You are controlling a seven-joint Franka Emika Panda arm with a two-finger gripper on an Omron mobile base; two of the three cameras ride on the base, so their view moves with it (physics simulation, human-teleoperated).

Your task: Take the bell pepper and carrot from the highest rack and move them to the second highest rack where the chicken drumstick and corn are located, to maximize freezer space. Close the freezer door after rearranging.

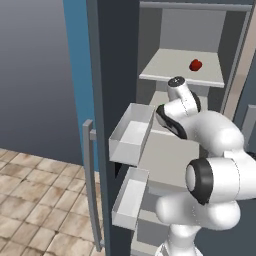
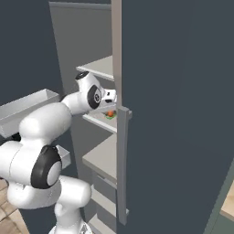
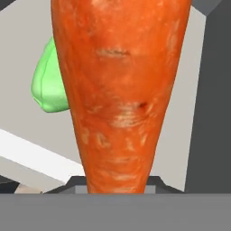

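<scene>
- Tool: closed on the carrot; in the hand view its dark tips show just either side of the carrot's narrow end. In the right base view the hand reaches into the freezer at the second highest rack, tucked behind the door edge.
- Carrot: held lengthwise along the tool, narrow end nearest the tips and widening away from them. Bright orange, rough skin with pale scuffs and a small dark pit. It hangs over the light rack surface; whether it touches that surface cannot be told.
- Green item: pale green and rounded, lying on the rack just beyond and beside the carrot, partly hidden by it. Possibly husked corn; identity not certain.
- Second highest rack: a small orange and green patch sits at its edge next to the hand in the right base view. The chicken drumstick cannot be made out.
- Highest rack: above the carrot's level; a small red bell pepper rests on it, toward its far right.
- Freezer door: standing open, its bins facing into the opening, well to the side of the carrot.
- Progress, as judged: carrot at the target rack but not released; bell pepper not moved; door closing outstanding. Less than half done.
</scene>
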